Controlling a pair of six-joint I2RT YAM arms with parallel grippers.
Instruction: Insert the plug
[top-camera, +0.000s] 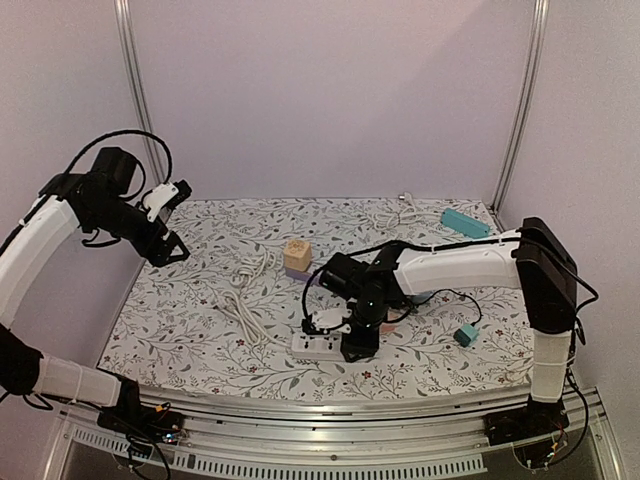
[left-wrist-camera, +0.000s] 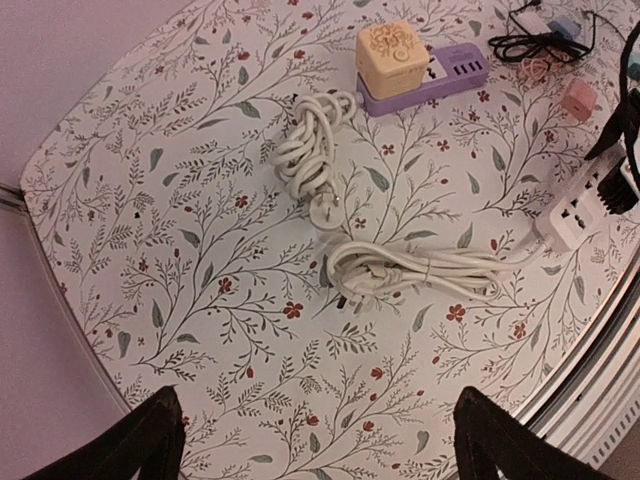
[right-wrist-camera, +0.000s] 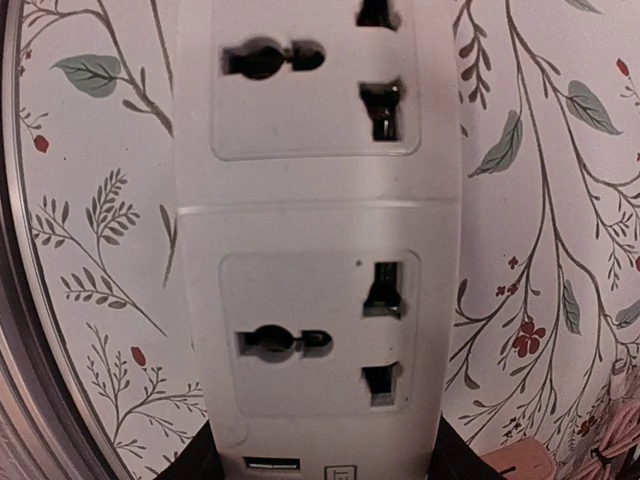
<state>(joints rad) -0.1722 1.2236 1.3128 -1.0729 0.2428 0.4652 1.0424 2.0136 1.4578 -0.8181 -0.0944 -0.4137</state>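
A white power strip (right-wrist-camera: 318, 250) lies near the table's front edge, its sockets empty; it also shows in the top view (top-camera: 318, 346) and the left wrist view (left-wrist-camera: 578, 214). My right gripper (right-wrist-camera: 320, 465) (top-camera: 358, 345) is opening around it, one finger against each long side. The strip's bundled white cable (left-wrist-camera: 420, 270) lies to its left. A second coiled white cable (left-wrist-camera: 312, 145) ends in a white plug (left-wrist-camera: 325, 210). My left gripper (left-wrist-camera: 325, 440) (top-camera: 168, 248) is open and empty, high above the left of the table.
A beige cube adapter (left-wrist-camera: 392, 58) (top-camera: 297, 255) sits on a purple power strip (left-wrist-camera: 440, 78). A teal box (top-camera: 466, 222) lies at the back right and a small teal piece (top-camera: 466, 334) at the right. A pink block (left-wrist-camera: 578, 98) and black wires (left-wrist-camera: 535, 45) lie behind the white strip.
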